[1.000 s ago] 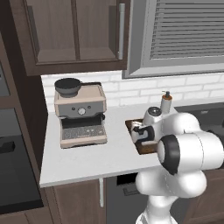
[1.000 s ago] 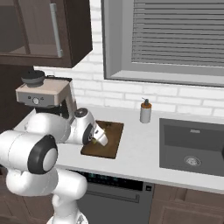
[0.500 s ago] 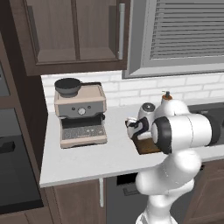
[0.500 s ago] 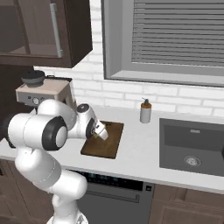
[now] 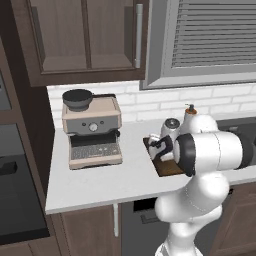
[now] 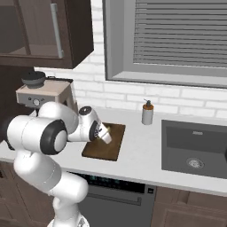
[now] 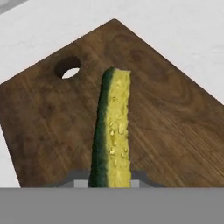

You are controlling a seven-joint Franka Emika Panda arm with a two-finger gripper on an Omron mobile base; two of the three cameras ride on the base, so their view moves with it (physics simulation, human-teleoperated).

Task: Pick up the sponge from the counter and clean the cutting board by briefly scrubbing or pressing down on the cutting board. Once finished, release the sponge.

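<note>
You had the gripper [image 7: 109, 186] pinching the sponge [image 7: 112, 131], its jaws pressed against the block's two broad faces, so that in the hand view the sponge stood on edge and ran from the 6 o'clock edge up toward 12 o'clock, the dark green scrub layer on its 9 o'clock side and the yellow face toward 3 o'clock. Beneath it lay the cutting board [image 7: 52, 118], dark brown with clear grain and a round hanging hole toward 10 o'clock; you could not tell from that view whether the sponge's far end touched the wood or hung just above it. In the right base view your gripper [image 6: 105, 136] was low over the cutting board [image 6: 116, 141], which lay flat on the white worktop [image 6: 137, 153]. A soap bottle [image 6: 147, 112] stood behind the board at about 1 o'clock, the sink basin [image 6: 195, 148] lay off at 3 o'clock, and the coffee machine [image 5: 91, 131] sat well apart at 9 o'clock.
</note>
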